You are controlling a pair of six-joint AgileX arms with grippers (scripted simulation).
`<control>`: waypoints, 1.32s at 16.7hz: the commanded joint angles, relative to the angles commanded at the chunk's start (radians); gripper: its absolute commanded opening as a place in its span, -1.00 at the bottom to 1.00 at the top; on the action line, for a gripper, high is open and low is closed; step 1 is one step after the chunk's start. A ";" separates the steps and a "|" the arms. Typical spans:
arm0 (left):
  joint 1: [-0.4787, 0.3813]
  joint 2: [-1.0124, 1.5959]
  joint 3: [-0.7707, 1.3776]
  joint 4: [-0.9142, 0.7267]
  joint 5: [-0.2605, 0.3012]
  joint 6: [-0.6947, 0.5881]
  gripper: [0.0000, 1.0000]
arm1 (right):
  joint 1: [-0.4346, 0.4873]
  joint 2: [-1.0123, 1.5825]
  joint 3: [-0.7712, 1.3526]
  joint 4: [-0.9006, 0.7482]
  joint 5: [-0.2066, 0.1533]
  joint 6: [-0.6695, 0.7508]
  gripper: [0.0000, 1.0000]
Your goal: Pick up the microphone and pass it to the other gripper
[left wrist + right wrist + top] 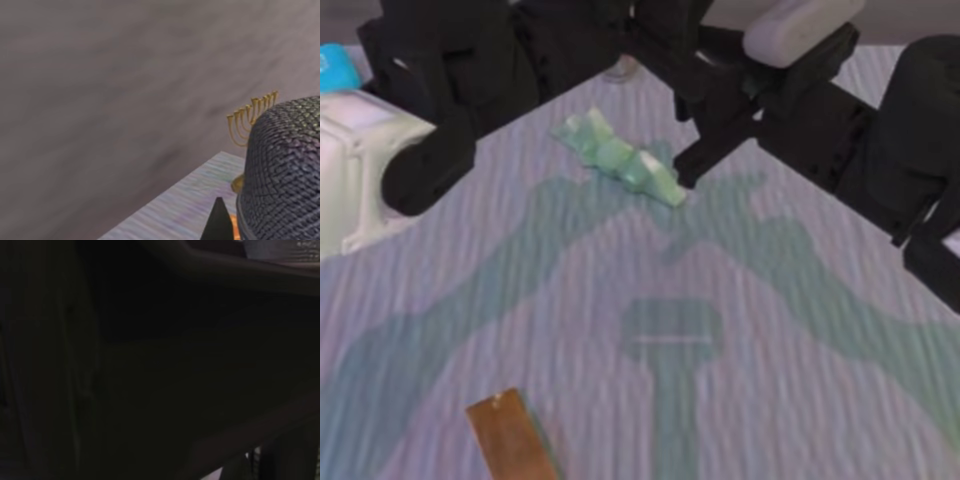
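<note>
The microphone's grey mesh head (285,175) fills the left wrist view close up, held high above the table. One black fingertip (218,220) of my left gripper (231,220) stands right beside it; the other finger and the handle are hidden. In the top view both arms are raised and meet at the top centre, my left gripper (590,45) facing my right gripper (670,55). A small pale spot (620,70) shows between them, and I cannot tell whether it is the microphone. The right wrist view is dark.
A pale green object (620,160) lies on the striped table (770,380) below the arms. A white appliance (360,170) and a blue item (335,65) stand at the left, a brown block (510,435) at the front. A golden candelabrum (250,120) stands near a table edge.
</note>
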 joint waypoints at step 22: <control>0.000 0.000 0.000 0.000 0.000 0.000 -1.00 | 0.000 0.000 0.000 0.000 0.000 0.000 1.00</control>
